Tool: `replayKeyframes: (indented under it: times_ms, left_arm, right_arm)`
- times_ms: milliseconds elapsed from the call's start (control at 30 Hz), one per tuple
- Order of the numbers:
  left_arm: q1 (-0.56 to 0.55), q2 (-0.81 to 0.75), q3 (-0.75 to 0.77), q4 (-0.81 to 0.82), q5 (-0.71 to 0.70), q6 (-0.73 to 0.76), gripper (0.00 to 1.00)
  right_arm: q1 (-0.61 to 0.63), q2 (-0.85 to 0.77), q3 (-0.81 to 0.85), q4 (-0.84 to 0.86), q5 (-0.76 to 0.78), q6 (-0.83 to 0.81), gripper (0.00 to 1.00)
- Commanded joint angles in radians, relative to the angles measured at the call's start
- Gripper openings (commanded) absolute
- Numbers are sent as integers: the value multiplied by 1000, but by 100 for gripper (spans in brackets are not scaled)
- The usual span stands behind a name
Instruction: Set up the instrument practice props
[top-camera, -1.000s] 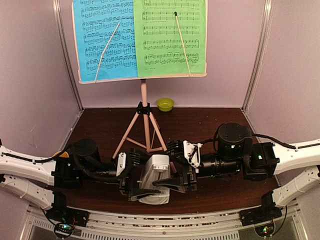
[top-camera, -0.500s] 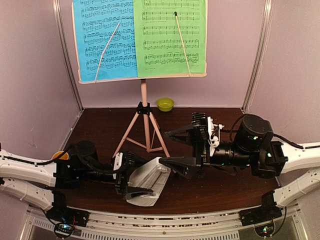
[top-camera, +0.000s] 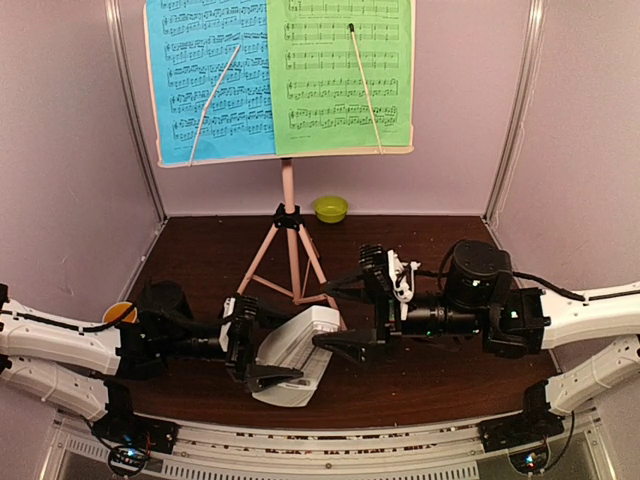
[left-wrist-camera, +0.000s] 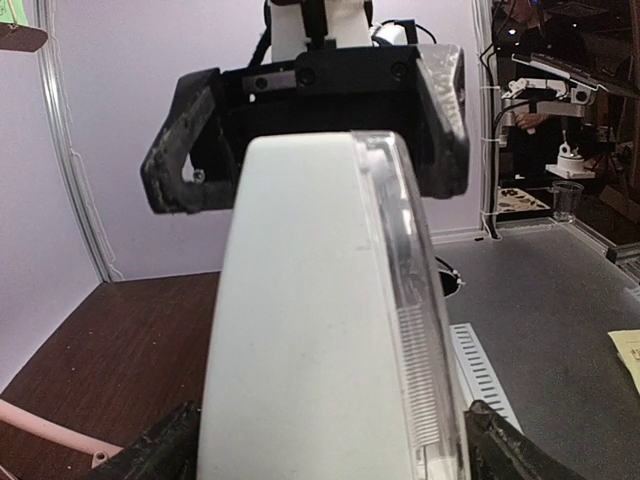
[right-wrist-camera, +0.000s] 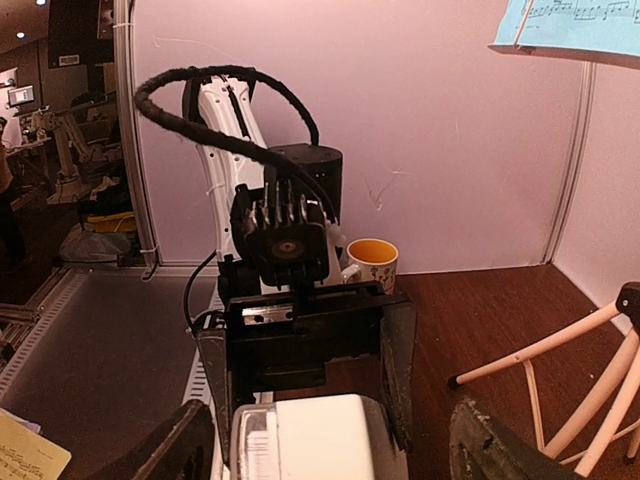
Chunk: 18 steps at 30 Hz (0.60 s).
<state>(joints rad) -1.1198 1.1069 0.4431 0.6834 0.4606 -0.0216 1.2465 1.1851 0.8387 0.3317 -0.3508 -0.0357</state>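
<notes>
My left pincer (top-camera: 268, 348) was clamped on the broad base end of the white metronome (top-camera: 305, 340). It held the metronome tilted off the table (top-camera: 200, 250) at the near middle, just in front of the tripod feet. I judged that grip left the narrow top free for my other arm. My right pincer (top-camera: 345, 315) stood spread wide, facing that top from the right, with one finger on either side and neither touching it. That looked like a handover, or a shared setting-upright, about to begin. The pink music stand (top-camera: 288, 190) rose at the far middle, with the blue sheet (top-camera: 210, 75) on the left of its desk and the green sheet (top-camera: 340, 70) on the right. So the metronome seemed the only prop left to place.
</notes>
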Motion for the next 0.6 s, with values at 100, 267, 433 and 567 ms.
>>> replayKeyframes:
  times_ms: [100, 267, 433, 567]
  left_arm:
    - [0, -11, 20, 194, 19, -5, 40]
    - [0, -2, 19, 179, -22, -5, 41]
    - [1, 25, 38, 101, -81, -9, 68]
    - [2, 40, 106, -76, -118, 29, 93]
  right_arm:
    - [-25, 47, 1, 79, -97, 60, 61]
    - [-25, 47, 8, 74, -100, 55, 29]
    - [-26, 68, 28, 36, -82, 29, 10]
    - [-27, 92, 62, -20, -81, 1, 5]
